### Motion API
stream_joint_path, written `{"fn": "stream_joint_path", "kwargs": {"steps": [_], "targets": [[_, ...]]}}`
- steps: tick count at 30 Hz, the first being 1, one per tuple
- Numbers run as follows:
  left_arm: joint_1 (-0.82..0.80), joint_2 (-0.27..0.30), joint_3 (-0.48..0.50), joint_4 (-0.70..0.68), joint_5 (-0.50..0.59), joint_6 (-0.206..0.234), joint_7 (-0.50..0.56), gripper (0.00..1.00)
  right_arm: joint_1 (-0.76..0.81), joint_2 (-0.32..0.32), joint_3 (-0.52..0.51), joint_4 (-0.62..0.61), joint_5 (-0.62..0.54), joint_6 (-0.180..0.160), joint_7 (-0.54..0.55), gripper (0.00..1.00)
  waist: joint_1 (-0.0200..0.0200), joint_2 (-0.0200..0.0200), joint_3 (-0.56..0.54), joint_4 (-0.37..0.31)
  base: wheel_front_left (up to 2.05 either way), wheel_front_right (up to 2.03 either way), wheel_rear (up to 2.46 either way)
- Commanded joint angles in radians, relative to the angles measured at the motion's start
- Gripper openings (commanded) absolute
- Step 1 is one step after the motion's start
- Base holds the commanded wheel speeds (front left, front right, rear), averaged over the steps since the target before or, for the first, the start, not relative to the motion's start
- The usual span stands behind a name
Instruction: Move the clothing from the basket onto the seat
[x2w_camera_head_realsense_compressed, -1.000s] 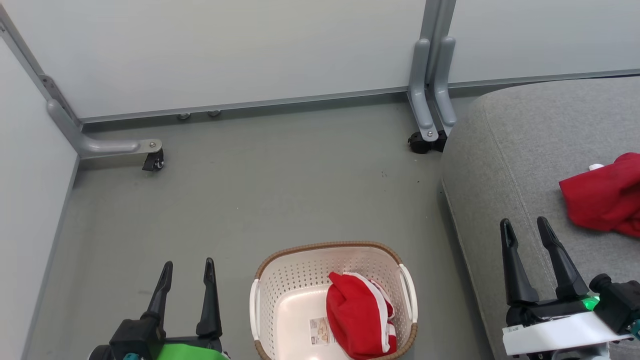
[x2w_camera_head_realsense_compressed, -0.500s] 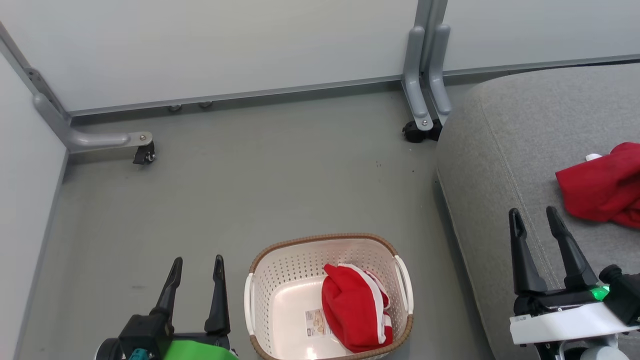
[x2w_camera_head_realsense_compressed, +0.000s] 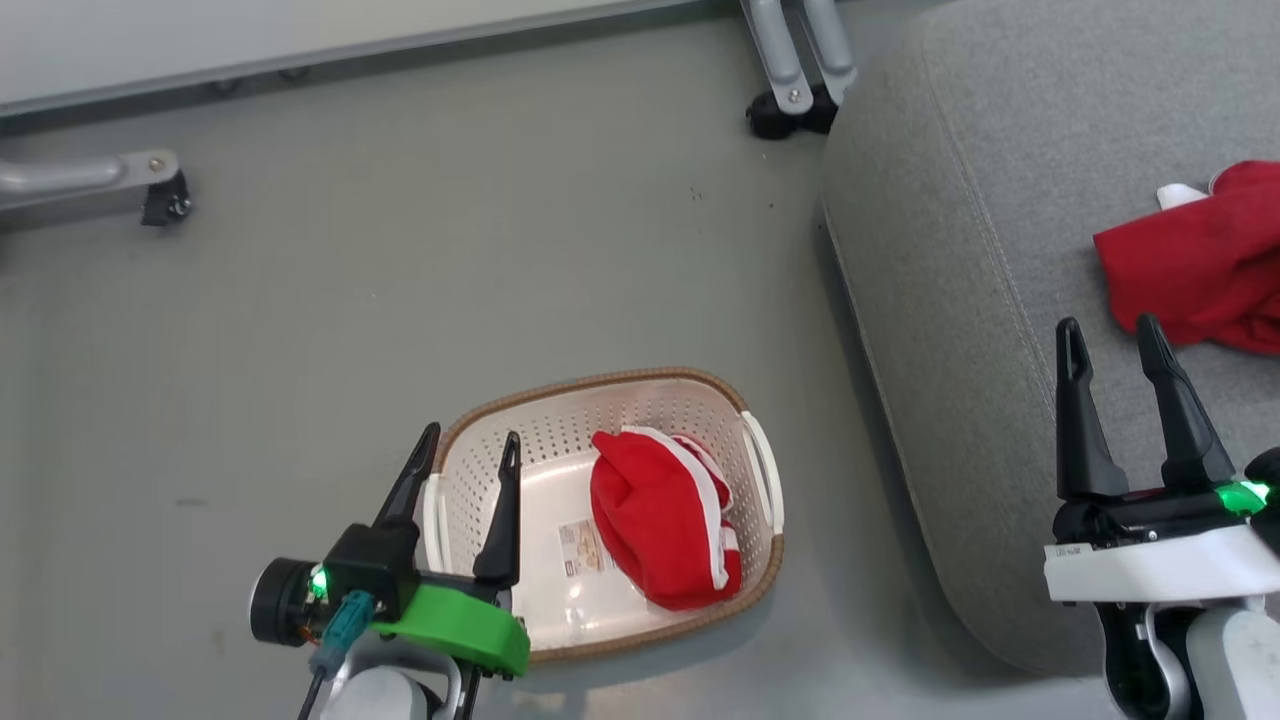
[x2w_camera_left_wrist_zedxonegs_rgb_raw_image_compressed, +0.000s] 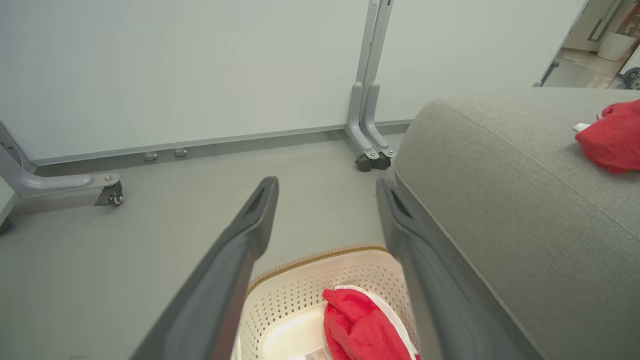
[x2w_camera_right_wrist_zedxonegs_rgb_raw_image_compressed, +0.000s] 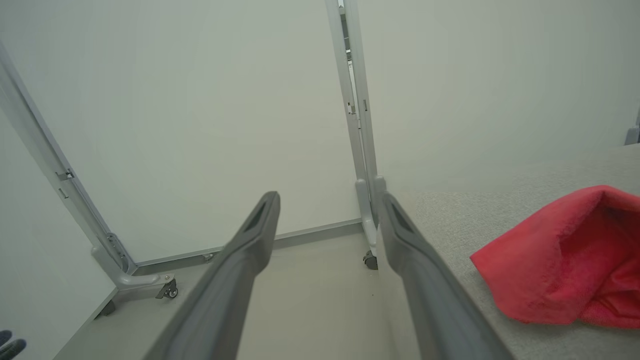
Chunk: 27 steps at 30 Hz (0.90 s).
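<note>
Grey floor (x2w_camera_head_realsense_compressed: 400, 250) frames the basket (x2w_camera_head_realsense_compressed: 600, 385) as my left gripper (x2w_camera_head_realsense_compressed: 470, 437), open and empty, hangs over its left rim; the striped garment (x2w_camera_head_realsense_compressed: 655, 520) inside comes next, I judge, needing a downward reach, the plain garment (x2w_camera_head_realsense_compressed: 1190, 260) already on the seat (x2w_camera_head_realsense_compressed: 950, 250) rightward.

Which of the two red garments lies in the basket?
The red garment with white trim lies in the basket, on the floor. The other red garment lies on the grey seat.
</note>
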Motion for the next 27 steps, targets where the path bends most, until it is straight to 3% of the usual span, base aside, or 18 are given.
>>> {"fn": "stream_joint_path", "kwargs": {"steps": [1,11,15,21,27], "targets": [[-0.033,0.004,-0.006,0.020,0.005,-0.001,0.000,1.00,-0.024,-0.001,0.003,0.000,0.000,0.000,-0.003,1.00,0.0000,0.0000,0.113,-0.086,0.00,0.00,0.00],[-0.230,0.005,-0.070,0.308,0.028,0.014,0.000,1.00,-0.094,0.013,0.032,-0.009,0.011,0.000,-0.003,1.00,0.0000,0.0000,0.282,-0.183,0.00,0.00,0.00],[-0.347,0.006,-0.095,0.468,-0.030,-0.007,0.004,1.00,-0.117,0.023,0.044,-0.023,0.015,0.000,-0.003,1.00,0.0000,0.0000,0.352,-0.216,0.00,0.00,0.00],[-0.506,0.006,-0.133,0.661,-0.077,0.003,0.075,1.00,-0.151,0.036,0.073,-0.032,0.015,0.000,-0.003,1.00,0.0000,0.0000,0.451,-0.259,0.00,0.00,0.00],[-0.627,0.013,-0.157,0.842,-0.055,0.008,0.133,1.00,-0.179,0.047,0.117,-0.039,-0.001,0.000,-0.003,1.00,0.0000,0.0000,0.531,-0.298,0.00,0.00,0.00]]}}
